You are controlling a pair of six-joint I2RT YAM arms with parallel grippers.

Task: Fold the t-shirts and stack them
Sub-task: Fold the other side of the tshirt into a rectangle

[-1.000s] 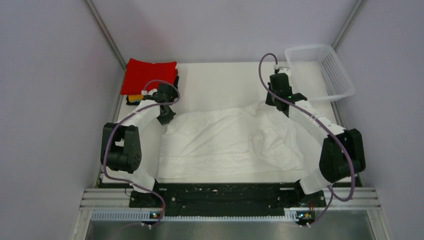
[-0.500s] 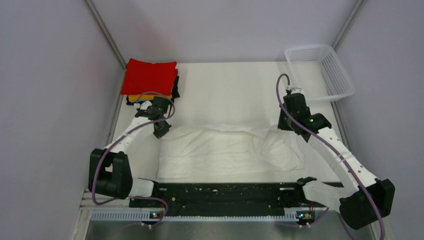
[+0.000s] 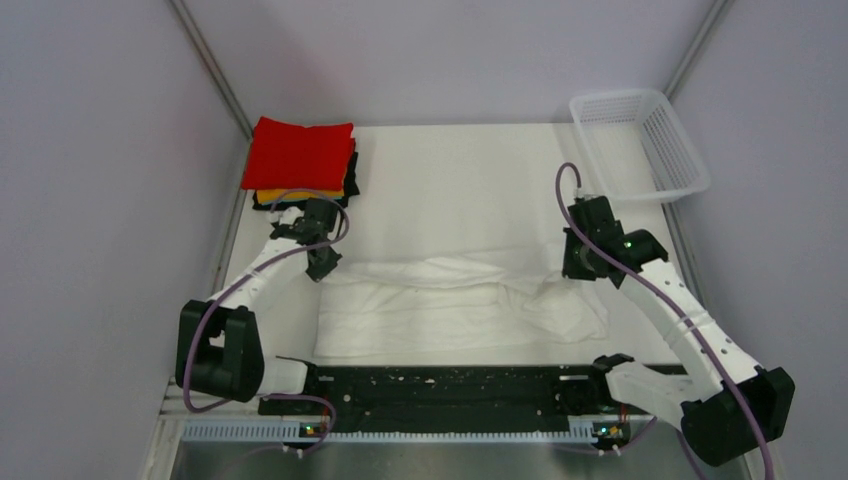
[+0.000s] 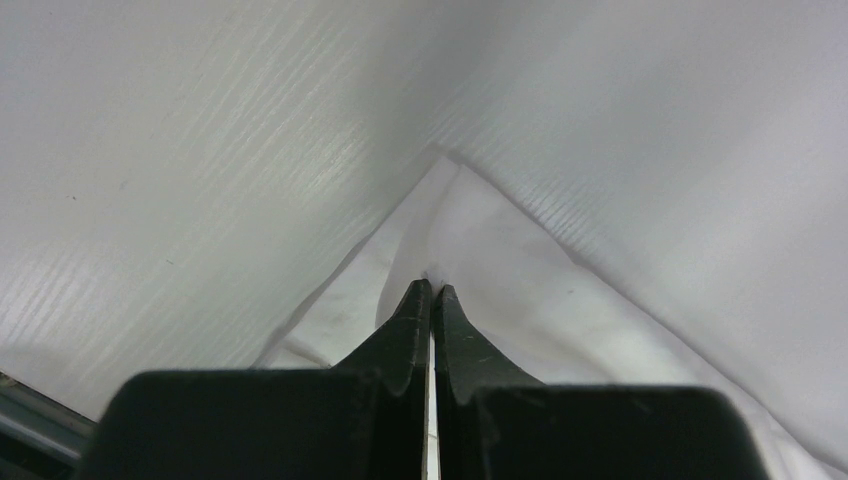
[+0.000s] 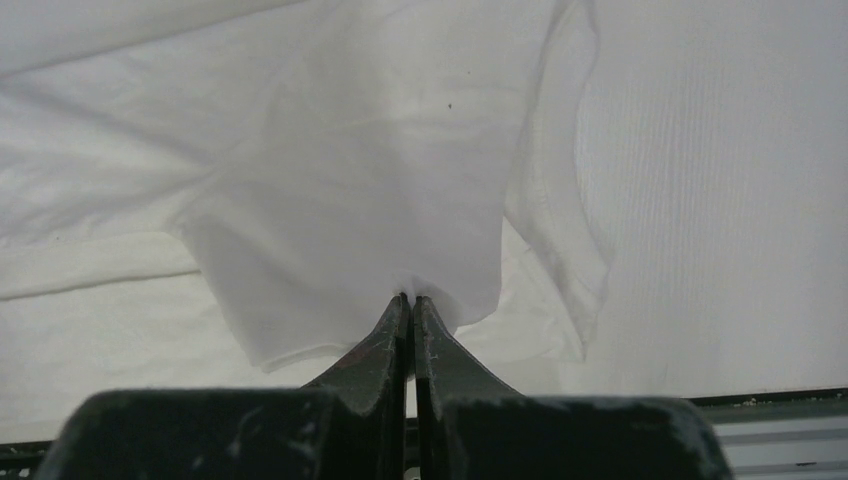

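Note:
A thin wrinkly white t-shirt [image 3: 450,300] lies across the near half of the table, its far half doubled toward the front. My left gripper [image 3: 322,268] is shut on the shirt's far left corner; in the left wrist view the white t-shirt [image 4: 520,260] rises in a peak from the left gripper [image 4: 431,288]. My right gripper [image 3: 572,268] is shut on the far right corner; in the right wrist view the white t-shirt [image 5: 350,170] hangs as a flap from the right gripper [image 5: 409,297]. A red t-shirt [image 3: 300,153] tops a folded stack at the far left, over an orange-yellow t-shirt [image 3: 272,196] and a black t-shirt [image 3: 350,180].
A white plastic mesh basket [image 3: 640,140] stands at the far right corner. The white table [image 3: 460,180] shows bare behind the shirt. Grey walls close in on both sides, and a black rail [image 3: 440,385] runs along the near edge.
Both grippers have drawn the shirt's far edge toward the front, folding it over itself. The right arm swung out and down from near the basket; the left arm came nearer too.

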